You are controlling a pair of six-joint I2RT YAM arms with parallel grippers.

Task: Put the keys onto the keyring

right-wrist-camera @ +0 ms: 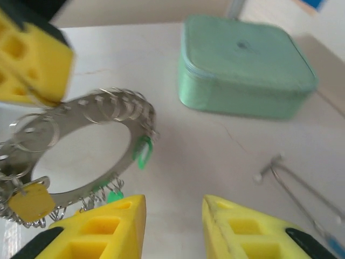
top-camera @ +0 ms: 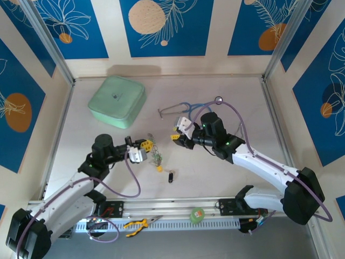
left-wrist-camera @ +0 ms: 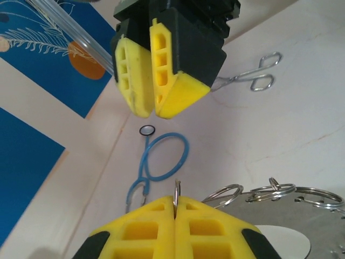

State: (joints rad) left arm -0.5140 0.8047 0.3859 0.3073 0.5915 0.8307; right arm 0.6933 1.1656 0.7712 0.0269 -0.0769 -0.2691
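Two arms meet near the middle of the table (top-camera: 248,91) in the top view. The left gripper (top-camera: 147,145) reaches in from the left with the keyring (top-camera: 155,156) at its fingertips, and the right gripper (top-camera: 178,134) is just beyond, toward the right. A black-headed key (top-camera: 170,176) lies apart, closer to the near edge, its long axis running near edge to far edge. A mint case (top-camera: 117,101) sits toward the far left corner; the dark mark on its lid is too small to read.

From the left wrist, the grip shows. The left gripper (left-wrist-camera: 175,202) is closed tight, a thin silver ring of the keyring (left-wrist-camera: 302,213) pinched edge-on between its pads. The right gripper (left-wrist-camera: 155,112) hangs opposite, with a blue stethoscope (left-wrist-camera: 167,156) lying on the table between.

From the right wrist, the right gripper (right-wrist-camera: 173,208) has its fingers spread over bare table, holding nothing. The keyring (right-wrist-camera: 81,116) hangs in the air beside them, a green tag (right-wrist-camera: 142,152) and a yellow tag (right-wrist-camera: 31,204) hanging from it, and the left gripper (right-wrist-camera: 38,65) is at its far rim.
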